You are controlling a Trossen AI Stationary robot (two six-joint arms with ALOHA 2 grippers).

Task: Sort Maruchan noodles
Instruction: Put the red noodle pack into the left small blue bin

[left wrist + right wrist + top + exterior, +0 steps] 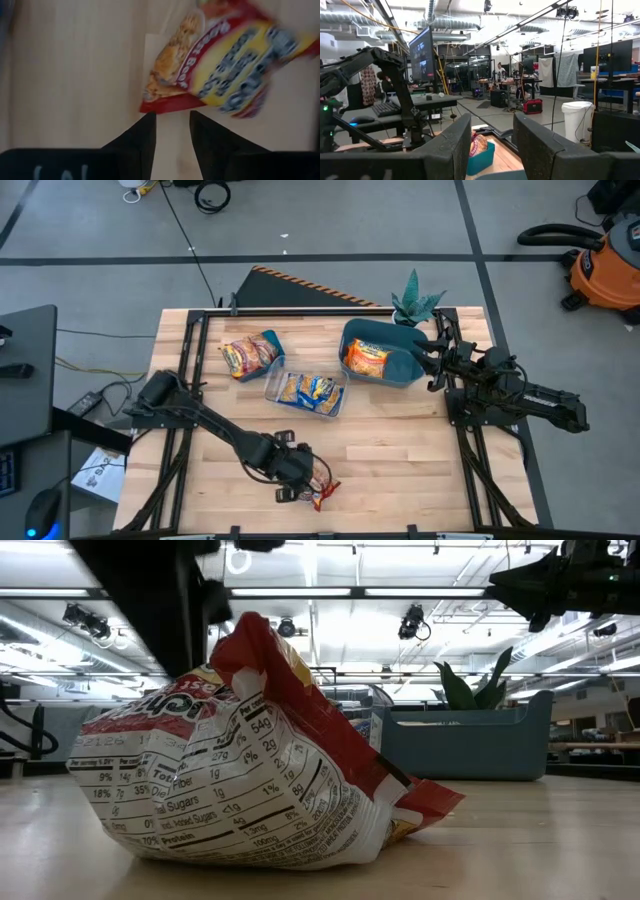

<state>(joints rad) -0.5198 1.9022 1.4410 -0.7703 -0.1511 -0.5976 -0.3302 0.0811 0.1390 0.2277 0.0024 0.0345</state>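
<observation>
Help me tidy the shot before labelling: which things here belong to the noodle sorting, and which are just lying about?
Part of the job:
red-and-yellow noodle packet at the left gripper
orange packet in the large teal bin
packets in the small teal bin
blue-and-yellow packets in the clear tray

Lying about:
potted plant
orange shop vacuum

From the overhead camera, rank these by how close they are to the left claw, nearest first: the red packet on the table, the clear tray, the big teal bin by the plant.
1. Red packet: right at the left claw, near the table's front edge.
2. Clear tray: mid-table, holding blue-and-yellow packets.
3. Big teal bin: back right, beside the right claw.
</observation>
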